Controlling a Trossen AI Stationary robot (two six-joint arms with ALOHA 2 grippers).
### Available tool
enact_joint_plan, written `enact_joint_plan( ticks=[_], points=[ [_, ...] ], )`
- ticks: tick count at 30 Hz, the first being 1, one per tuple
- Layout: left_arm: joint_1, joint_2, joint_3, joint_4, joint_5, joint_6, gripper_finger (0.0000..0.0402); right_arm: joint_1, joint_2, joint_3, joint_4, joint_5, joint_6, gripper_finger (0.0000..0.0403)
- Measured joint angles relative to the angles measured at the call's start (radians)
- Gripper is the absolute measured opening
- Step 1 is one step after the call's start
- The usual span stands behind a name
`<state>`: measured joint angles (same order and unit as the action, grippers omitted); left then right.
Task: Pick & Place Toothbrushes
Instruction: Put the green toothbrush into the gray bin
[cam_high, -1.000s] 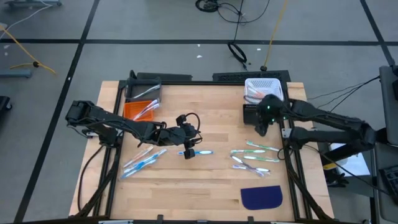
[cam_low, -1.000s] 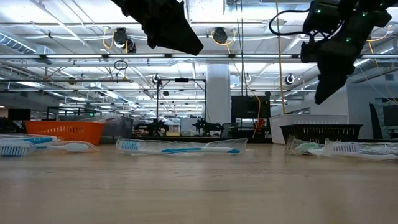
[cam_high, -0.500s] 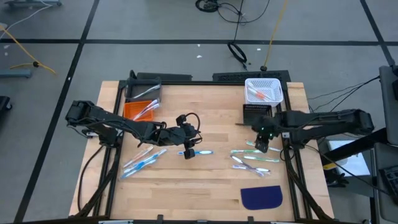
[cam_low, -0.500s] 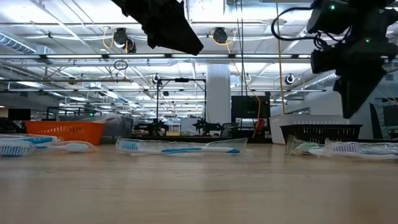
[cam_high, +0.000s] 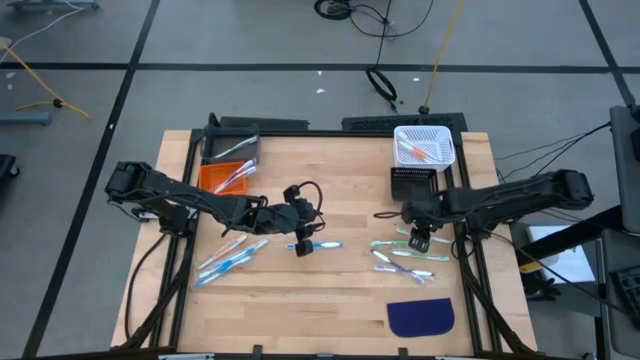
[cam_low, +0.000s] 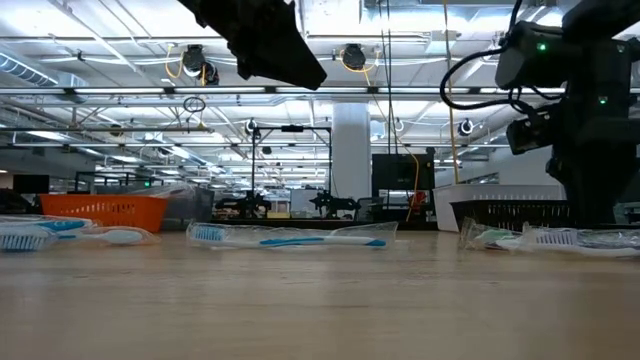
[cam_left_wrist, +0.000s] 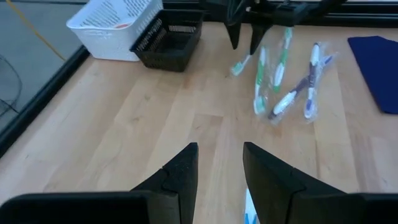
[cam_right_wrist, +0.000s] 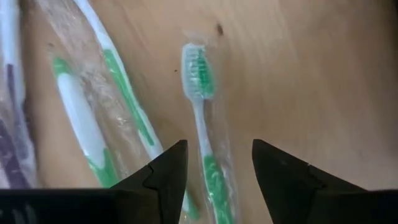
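Several wrapped toothbrushes lie flat on the wooden table. A green one (cam_right_wrist: 200, 78) lies under my right gripper (cam_right_wrist: 214, 146), which is open and points steeply down; its fingers stand on either side of the handle without touching it. Beside it lie another green one (cam_right_wrist: 118, 87) and the rest of the right cluster (cam_high: 405, 258). A blue toothbrush (cam_high: 320, 245) lies mid-table beside my left gripper (cam_high: 303, 240), which hangs open well above the table (cam_left_wrist: 221, 152). More blue ones (cam_high: 230, 260) lie at the left.
An orange bin (cam_high: 225, 177) and a dark bin (cam_high: 232, 148) stand at the far left. A white basket (cam_high: 424, 145) and a black basket (cam_high: 413, 182) stand at the far right. A dark blue half-round mat (cam_high: 420, 317) lies near the front right.
My right gripper has swung from beside the black basket toward the table's near edge and down. It has tipped more steeply downward and stayed open, and it now stands low over the green toothbrushes.
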<state>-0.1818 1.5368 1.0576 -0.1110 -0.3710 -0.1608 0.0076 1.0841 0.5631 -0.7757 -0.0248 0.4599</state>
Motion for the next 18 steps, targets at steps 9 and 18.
enact_joint_plan(
  ticks=[9, 18],
  points=[
    [-0.006, 0.000, 0.000, -0.033, 0.040, -0.005, 0.0129, 0.009, 0.056, -0.085, 0.121, 0.057, -0.007, 0.0171],
    [-0.026, 0.000, 0.000, -0.052, 0.059, -0.005, 0.0129, 0.008, 0.064, -0.119, 0.128, 0.066, 0.053, 0.0101]
  ],
)
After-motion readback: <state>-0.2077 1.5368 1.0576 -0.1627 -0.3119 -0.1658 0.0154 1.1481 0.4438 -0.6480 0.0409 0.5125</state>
